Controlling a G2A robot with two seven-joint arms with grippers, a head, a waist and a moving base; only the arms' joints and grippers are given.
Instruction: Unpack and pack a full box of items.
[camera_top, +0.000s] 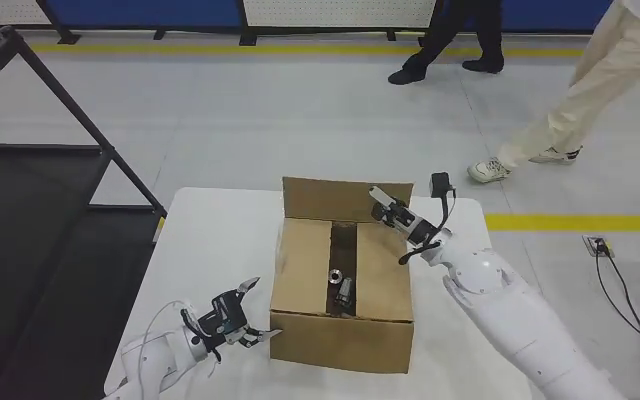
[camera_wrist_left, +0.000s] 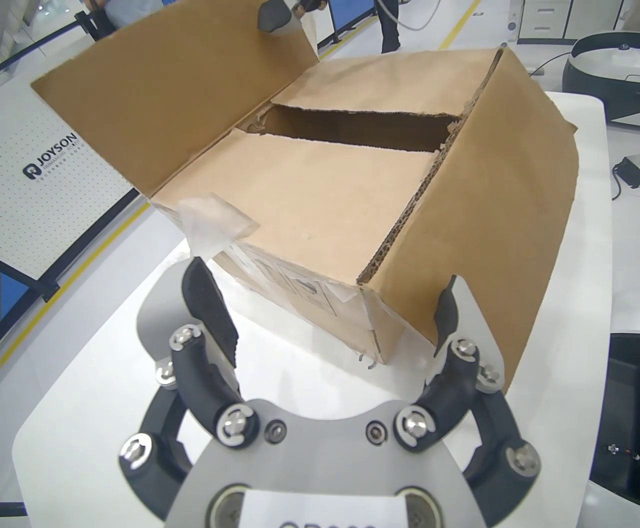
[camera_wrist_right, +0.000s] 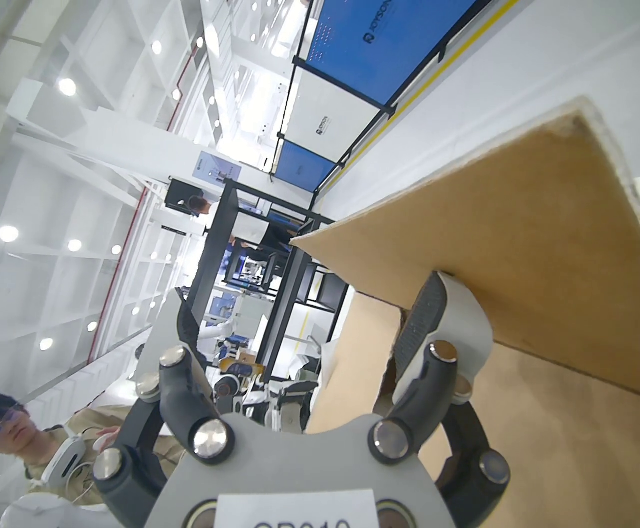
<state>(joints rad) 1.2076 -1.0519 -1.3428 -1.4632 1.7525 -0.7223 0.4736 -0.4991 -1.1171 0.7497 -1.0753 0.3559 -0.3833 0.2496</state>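
At the seven-o'clock corner of the box (camera_top: 300, 270), my left gripper (camera_wrist_left: 325, 275) hangs spread. At one o'clock, my right gripper (camera_wrist_right: 305, 292), also spread, lays one finger (camera_wrist_right: 430, 310) against the raised rear flap (camera_wrist_right: 500, 225). The box stands mid-table (camera_top: 215, 235), with dark items (camera_top: 342, 288) showing between its top flaps.

White pegboard panel (camera_wrist_left: 50, 165): logo with a line of print, beside the box (camera_wrist_left: 325, 200).
Box side label (camera_wrist_left: 305, 292): small symbols, unreadable.
Blue panel (camera_wrist_right: 385, 30): logo print, beyond the box.
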